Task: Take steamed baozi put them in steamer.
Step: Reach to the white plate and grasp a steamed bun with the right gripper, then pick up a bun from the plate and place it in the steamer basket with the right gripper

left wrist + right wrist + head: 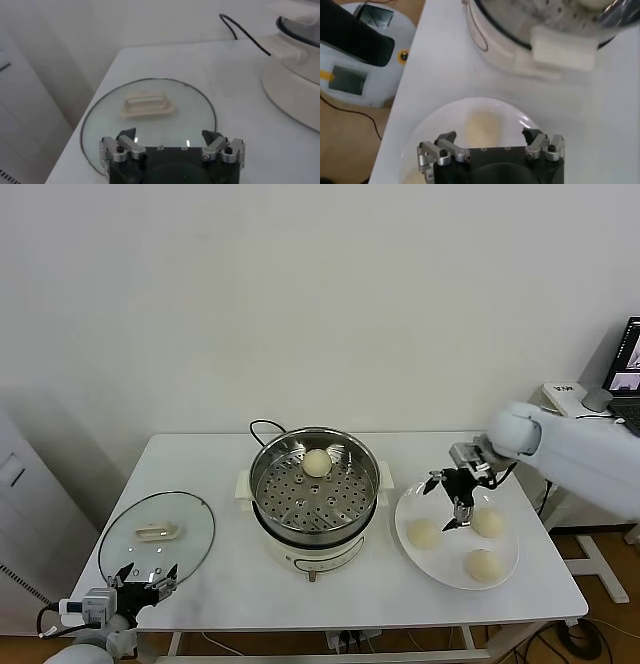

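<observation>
The steamer [312, 536], a shiny steel pot on a cream base, stands mid-table with one steamed baozi [316, 462] on its perforated tray. Three more baozi [424, 533] [488, 523] [483, 564] lie on the white plate [447, 561] to its right. My right gripper [443, 502] hangs open just above the plate's near-steamer side, over the leftmost bun. In the right wrist view that bun [482, 127] lies below and ahead of the open gripper [490, 136], untouched. My left gripper [145, 576] is open and empty at the table's front left corner.
A round glass lid [157, 534] with a white handle [147, 105] lies flat at the front left, right under the left gripper [170, 135]. The steamer's black cord [262, 427] loops behind the pot. A laptop [628, 369] sits off the table at far right.
</observation>
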Motion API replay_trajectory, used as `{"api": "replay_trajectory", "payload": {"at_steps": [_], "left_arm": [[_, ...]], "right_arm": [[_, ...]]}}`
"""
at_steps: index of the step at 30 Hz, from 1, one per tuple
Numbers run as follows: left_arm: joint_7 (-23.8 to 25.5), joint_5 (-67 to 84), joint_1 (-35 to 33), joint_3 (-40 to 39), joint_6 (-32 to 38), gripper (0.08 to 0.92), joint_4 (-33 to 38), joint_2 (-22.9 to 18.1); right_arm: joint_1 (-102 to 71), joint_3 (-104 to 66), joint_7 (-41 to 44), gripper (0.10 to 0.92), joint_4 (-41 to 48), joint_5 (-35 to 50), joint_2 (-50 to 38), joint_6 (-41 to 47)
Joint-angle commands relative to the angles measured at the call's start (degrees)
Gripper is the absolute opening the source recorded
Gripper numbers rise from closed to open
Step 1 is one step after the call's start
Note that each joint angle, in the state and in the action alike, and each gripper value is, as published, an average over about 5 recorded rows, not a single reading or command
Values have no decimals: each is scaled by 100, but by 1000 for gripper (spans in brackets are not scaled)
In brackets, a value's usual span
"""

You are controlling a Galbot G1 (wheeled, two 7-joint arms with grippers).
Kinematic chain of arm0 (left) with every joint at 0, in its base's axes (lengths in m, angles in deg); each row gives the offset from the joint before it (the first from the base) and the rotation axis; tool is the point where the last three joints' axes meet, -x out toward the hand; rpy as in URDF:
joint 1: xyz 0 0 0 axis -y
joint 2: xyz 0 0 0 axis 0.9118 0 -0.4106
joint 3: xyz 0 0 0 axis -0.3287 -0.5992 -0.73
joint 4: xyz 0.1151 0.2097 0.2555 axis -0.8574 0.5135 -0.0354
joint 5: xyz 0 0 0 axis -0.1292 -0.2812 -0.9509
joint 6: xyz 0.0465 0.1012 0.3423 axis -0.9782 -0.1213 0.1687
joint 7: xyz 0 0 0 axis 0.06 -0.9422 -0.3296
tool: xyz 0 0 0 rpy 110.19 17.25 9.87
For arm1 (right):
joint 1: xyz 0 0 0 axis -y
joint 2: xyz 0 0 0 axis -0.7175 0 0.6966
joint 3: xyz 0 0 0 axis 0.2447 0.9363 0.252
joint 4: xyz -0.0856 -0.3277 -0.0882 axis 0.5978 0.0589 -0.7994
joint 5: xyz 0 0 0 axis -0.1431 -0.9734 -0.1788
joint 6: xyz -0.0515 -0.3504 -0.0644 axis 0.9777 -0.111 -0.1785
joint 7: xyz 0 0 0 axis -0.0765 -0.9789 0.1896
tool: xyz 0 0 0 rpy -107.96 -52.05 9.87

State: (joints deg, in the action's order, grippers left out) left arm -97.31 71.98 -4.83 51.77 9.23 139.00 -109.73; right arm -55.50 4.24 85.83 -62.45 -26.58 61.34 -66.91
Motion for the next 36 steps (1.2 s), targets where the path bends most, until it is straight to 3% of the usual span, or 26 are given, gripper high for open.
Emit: {"api": "replay_trajectory", "payload": {"at_steps": [1,11,25,28,36], "left_arm": [[-3,-6,1,0,-2,823,-11,-2],[-7,-6,-10,2,-1,823,-19,11],[-33,-5,-40,41,-12,823,6,2],[-42,-4,-39,43,-16,823,10,-6],[-65,-3,-10,17,-29,823,-1,-27]], "right_arm": [[-907,-475,-138,823,510,-365,331,206],[-1279,-851,-163,797,892,-632,608,185],[-1057,-840,-48,474,695,-646,458,191],[-553,-542,28,455,470,-439,287,208],[1826,715,463,456,-322,1131,-200,534]]}}
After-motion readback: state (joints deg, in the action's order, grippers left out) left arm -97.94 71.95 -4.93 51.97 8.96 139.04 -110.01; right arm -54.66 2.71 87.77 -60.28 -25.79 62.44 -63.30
